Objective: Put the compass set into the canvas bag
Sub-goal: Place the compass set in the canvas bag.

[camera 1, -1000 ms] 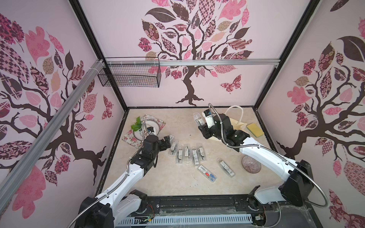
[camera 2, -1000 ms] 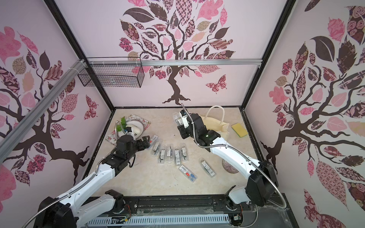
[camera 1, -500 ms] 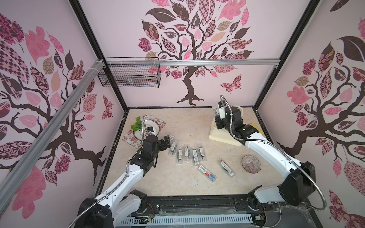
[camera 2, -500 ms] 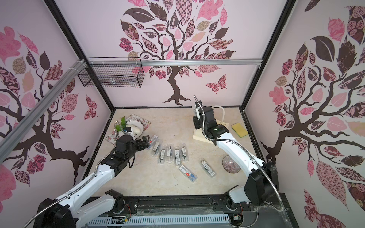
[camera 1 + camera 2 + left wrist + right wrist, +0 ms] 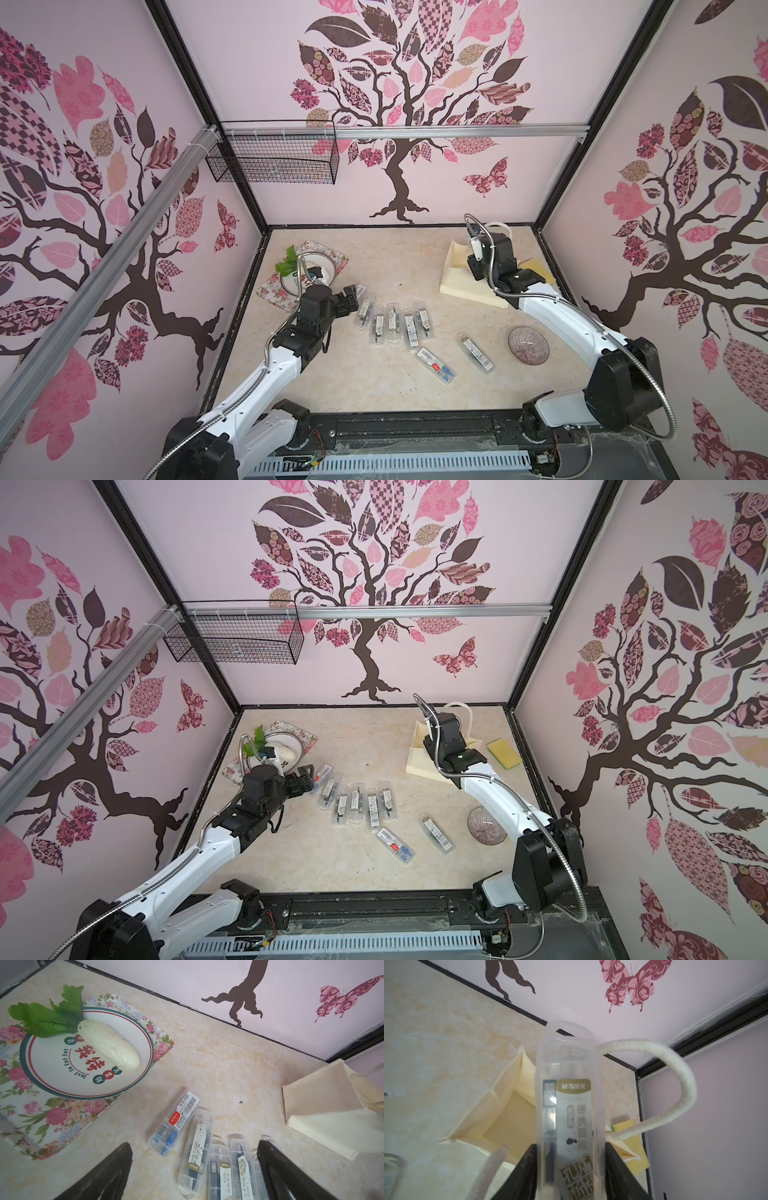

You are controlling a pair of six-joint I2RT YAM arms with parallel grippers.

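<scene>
Now | right fingers [image 5: 523, 1172] pinching compass set [image 5: 569, 1105], held over canvas bag [image 5: 481, 1113] | left fingers [image 5: 108, 1172] spread wide

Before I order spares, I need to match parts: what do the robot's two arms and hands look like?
Both the left arm and right arm have glossy white tube links with bulky black joints and black wrist blocks. A ribbed silver hose loops along each. The left hand and right hand each have two matte black, wedge-shaped tapering fingers.
</scene>
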